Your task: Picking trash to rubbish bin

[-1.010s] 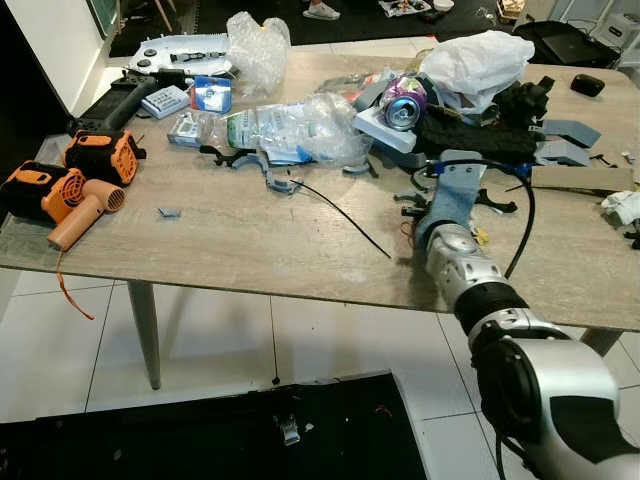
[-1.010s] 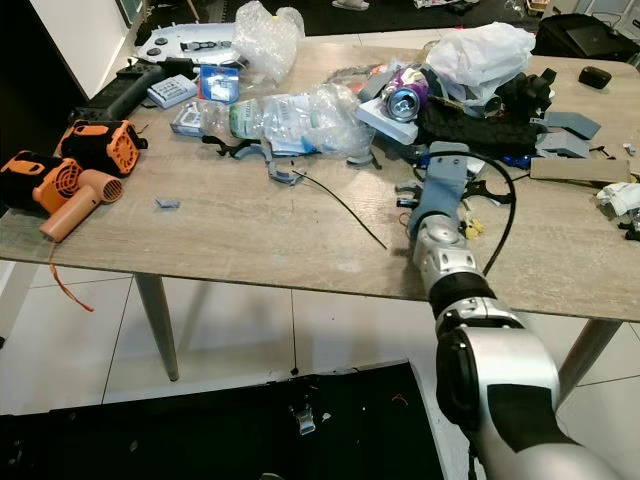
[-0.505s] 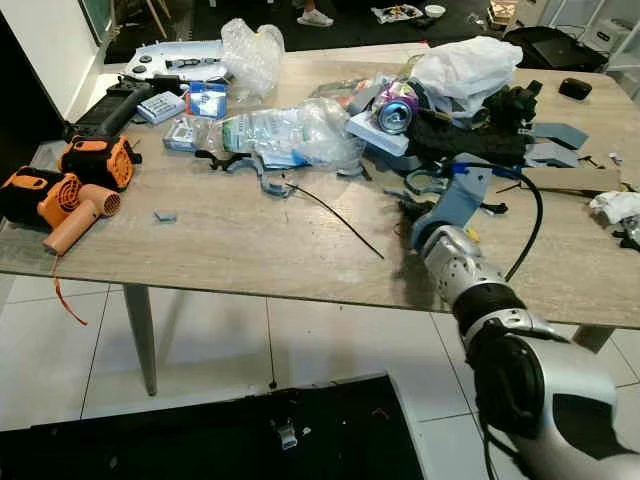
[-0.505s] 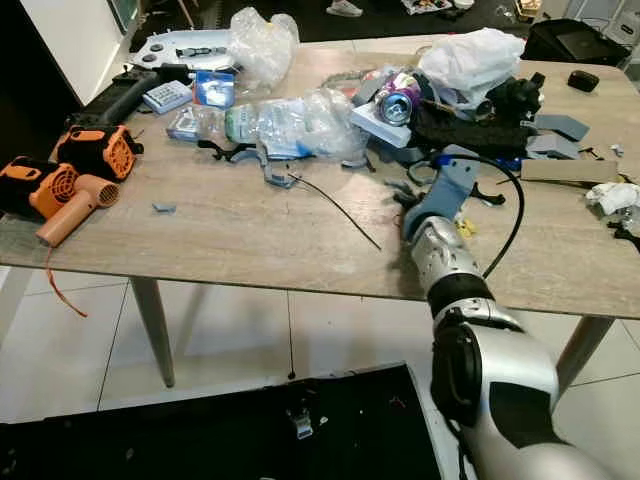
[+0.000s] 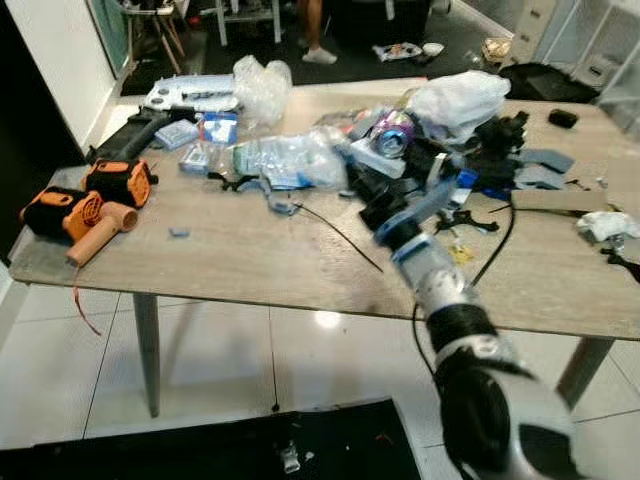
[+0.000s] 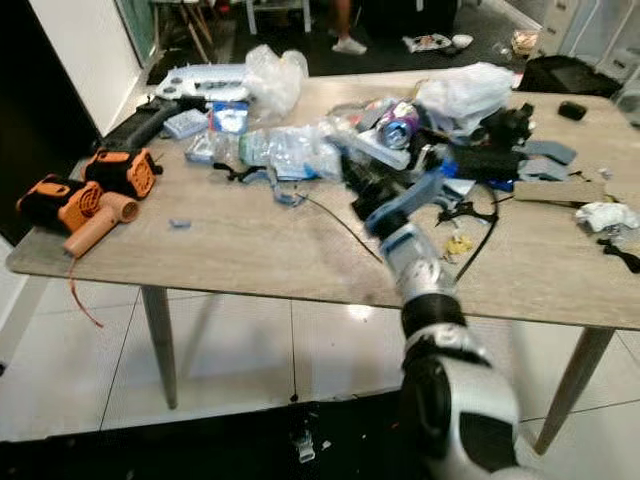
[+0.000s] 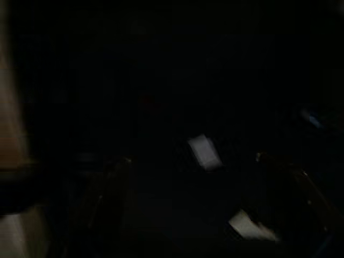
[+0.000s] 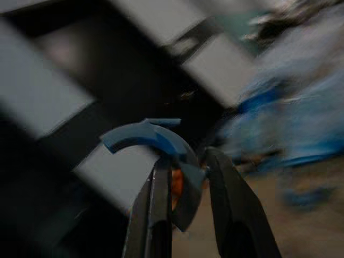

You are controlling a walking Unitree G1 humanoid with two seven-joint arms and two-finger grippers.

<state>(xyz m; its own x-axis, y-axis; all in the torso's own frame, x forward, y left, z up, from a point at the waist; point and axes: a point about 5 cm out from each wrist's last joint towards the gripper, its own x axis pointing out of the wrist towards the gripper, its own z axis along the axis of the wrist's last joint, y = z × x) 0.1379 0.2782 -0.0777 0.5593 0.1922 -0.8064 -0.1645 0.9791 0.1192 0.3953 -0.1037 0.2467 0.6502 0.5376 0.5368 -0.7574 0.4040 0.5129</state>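
The right end effector (image 8: 185,185) is pinched around a curved blue plastic piece (image 8: 153,140), an arc-shaped scrap gripped between the two black fingers (image 8: 153,215) with an orange patch showing just behind it. Seen from the head, the right arm (image 5: 435,285) reaches out over the wooden surface (image 5: 230,250) toward the heap of clutter at its middle, and the picture is blurred there.

Taking the crushed clear plastic bottle (image 5: 285,160) as the landmark: the end effector hangs just beside its cap-less end, on the side toward the purple drinks can (image 5: 393,133). A thin black wire (image 5: 340,235) runs from below the bottle toward the near edge of the surface. Beyond the can lies a white plastic bag (image 5: 460,100). On the bottle's far side sits a crumpled clear bag (image 5: 262,85). Well apart from the bottle, toward the left end of the surface, rest two orange and black tools (image 5: 85,200). A small grey scrap (image 5: 180,233) lies between those tools and the bottle.

The left wrist view is nearly black; I cannot tell how the left end effector stands.
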